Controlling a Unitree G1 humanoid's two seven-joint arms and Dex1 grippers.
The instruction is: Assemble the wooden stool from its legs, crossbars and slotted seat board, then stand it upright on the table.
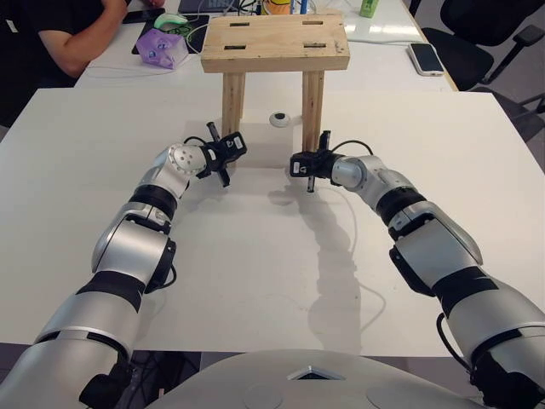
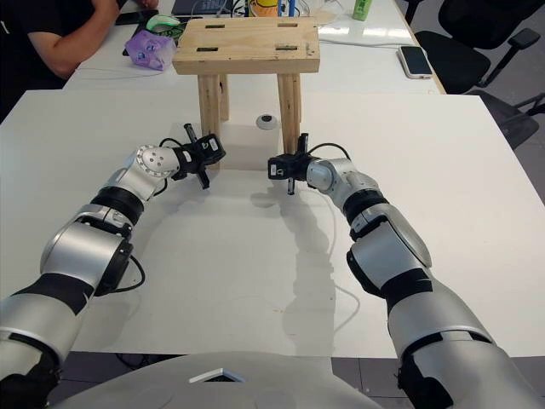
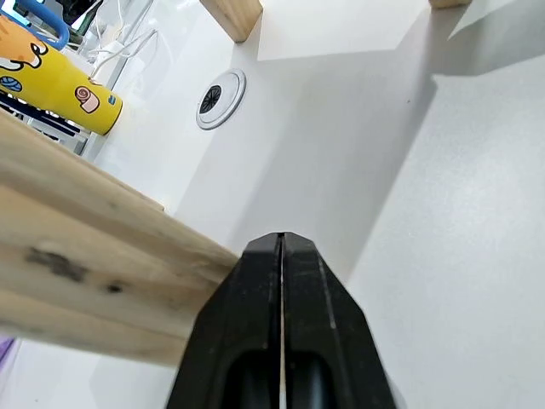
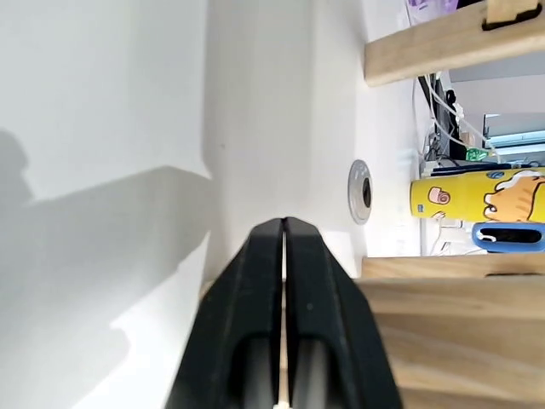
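Note:
The wooden stool (image 1: 274, 41) stands upright at the far middle of the white table (image 1: 255, 281), its slotted seat board on top and its legs (image 1: 232, 102) beneath. My left gripper (image 1: 223, 153) hovers low beside the near left leg (image 3: 85, 273), fingers shut on nothing. Close to the foot of the near right leg (image 1: 312, 106) is my right gripper (image 1: 311, 166), also shut and empty. In each wrist view the black fingertips (image 3: 282, 243) (image 4: 283, 226) are pressed together next to a leg (image 4: 443, 332).
A round cable grommet (image 1: 279, 119) lies in the table between the stool's legs. On a second table behind are a yellow cup (image 3: 60, 81), a purple bag (image 1: 162, 47) and a phone (image 1: 425, 58). A person's arm (image 1: 77, 38) rests at the far left.

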